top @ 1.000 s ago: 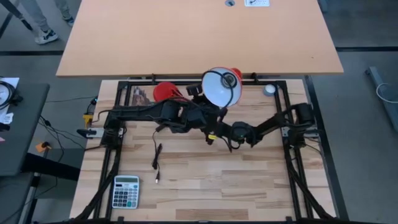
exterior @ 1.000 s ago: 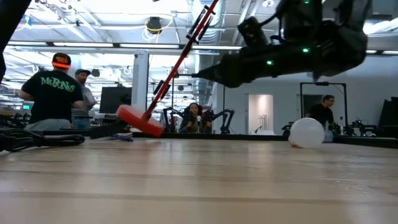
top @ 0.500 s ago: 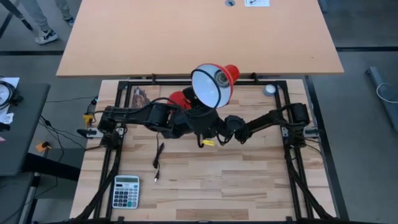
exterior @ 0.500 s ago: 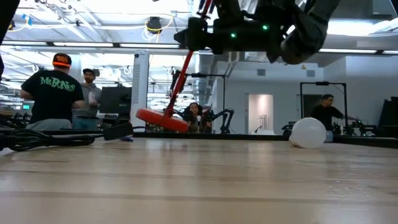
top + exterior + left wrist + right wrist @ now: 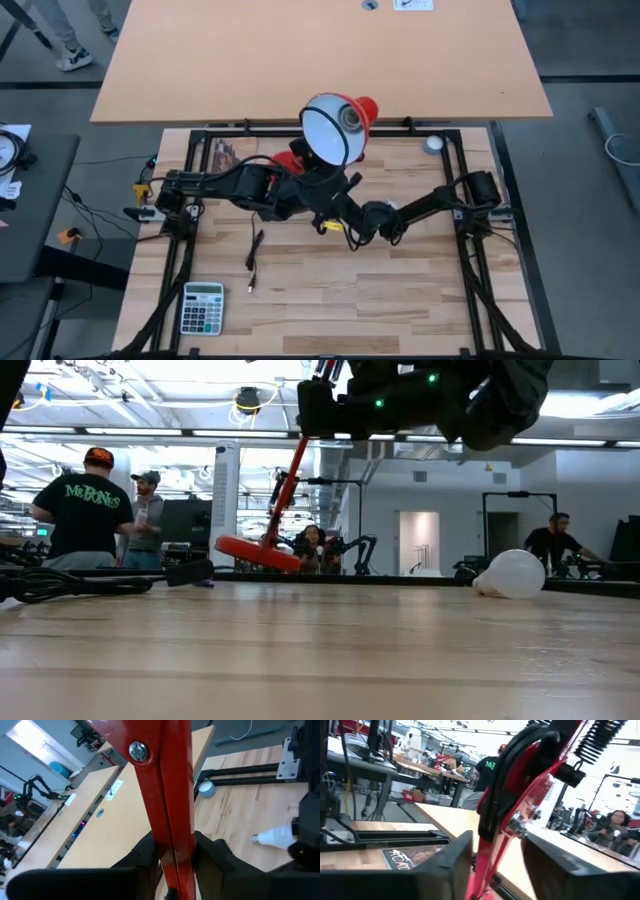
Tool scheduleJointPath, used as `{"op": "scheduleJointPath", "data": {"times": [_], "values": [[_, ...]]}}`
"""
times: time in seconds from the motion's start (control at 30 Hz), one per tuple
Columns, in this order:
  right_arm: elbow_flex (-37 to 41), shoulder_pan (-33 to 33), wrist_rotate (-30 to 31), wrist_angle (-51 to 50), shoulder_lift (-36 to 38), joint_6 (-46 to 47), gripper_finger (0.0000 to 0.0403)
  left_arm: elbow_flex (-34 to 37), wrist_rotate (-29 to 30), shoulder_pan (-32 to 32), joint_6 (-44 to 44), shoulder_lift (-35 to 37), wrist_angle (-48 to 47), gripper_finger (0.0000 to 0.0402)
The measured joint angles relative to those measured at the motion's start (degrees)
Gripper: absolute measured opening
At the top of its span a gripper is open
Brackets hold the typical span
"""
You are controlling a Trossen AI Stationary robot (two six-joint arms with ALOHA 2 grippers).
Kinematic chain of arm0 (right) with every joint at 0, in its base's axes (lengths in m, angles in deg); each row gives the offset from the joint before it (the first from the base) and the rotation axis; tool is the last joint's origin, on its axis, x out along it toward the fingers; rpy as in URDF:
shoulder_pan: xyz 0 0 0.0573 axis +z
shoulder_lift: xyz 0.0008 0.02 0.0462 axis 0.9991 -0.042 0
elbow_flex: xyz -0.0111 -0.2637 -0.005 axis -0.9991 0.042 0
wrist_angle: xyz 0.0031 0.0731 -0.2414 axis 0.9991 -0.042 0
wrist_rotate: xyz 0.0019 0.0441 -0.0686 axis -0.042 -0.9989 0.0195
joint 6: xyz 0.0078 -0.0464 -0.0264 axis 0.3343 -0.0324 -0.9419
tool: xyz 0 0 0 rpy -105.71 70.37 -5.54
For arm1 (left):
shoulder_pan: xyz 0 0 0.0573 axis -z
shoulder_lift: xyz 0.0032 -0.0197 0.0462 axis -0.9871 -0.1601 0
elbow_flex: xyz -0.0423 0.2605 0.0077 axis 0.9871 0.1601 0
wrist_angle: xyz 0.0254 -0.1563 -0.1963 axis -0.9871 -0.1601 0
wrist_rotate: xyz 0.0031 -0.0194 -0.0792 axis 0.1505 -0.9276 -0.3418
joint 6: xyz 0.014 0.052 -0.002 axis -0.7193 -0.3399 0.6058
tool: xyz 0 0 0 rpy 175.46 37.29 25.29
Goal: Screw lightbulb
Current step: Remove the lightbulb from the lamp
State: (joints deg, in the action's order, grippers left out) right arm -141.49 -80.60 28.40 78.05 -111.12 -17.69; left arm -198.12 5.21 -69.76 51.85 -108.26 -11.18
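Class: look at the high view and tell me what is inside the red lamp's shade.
The shade shows a white lining and a grey socket, with no bulb in it. The lightbulb lies on the table.

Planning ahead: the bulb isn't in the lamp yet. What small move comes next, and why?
Probably the right gripper should leave the red lamp and go for the lightbulb, which lies loose on the table. The left gripper clamps the lamp's arm, with the shade opening upward.
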Motion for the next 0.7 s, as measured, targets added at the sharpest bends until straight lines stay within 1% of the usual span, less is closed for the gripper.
{"op": "scheduleJointPath", "data": {"times": [0.07,0.17,0.27,0.37,0.57,0.63,0.7], "values": [[0.0,0.4,1.0,0.0,0.0,-0.4,0.0159,0.0,0.0,0.0,0.8,0.0,0.4,0.0080],[0.1,0.5,0.5,-0.1,0.0,0.1,0.0117,0.0,0.1,0.0,1.7,0.0,0.8,0.0079],[0.1,0.2,-0.8,0.0,0.0,2.0,0.0104,0.0,0.4,-0.1,2.5,0.0,1.2,0.0079],[0.1,-0.1,-2.3,0.0,0.0,3.4,0.0119,0.0,0.1,-0.1,2.8,0.0,1.2,0.0079],[0.0,-0.8,-4.5,0.8,0.0,2.8,0.0186,0.0,-3.4,0.0,4.1,0.0,1.5,0.0079],[0.0,-0.8,-4.7,1.1,0.0,1.6,0.0193,0.0,-5.2,0.1,5.0,0.0,1.9,0.0079],[0.0,-0.8,-4.6,1.2,0.0,0.4,0.0187,-0.1,-6.1,0.1,5.3,0.0,2.0,0.0079]]}}
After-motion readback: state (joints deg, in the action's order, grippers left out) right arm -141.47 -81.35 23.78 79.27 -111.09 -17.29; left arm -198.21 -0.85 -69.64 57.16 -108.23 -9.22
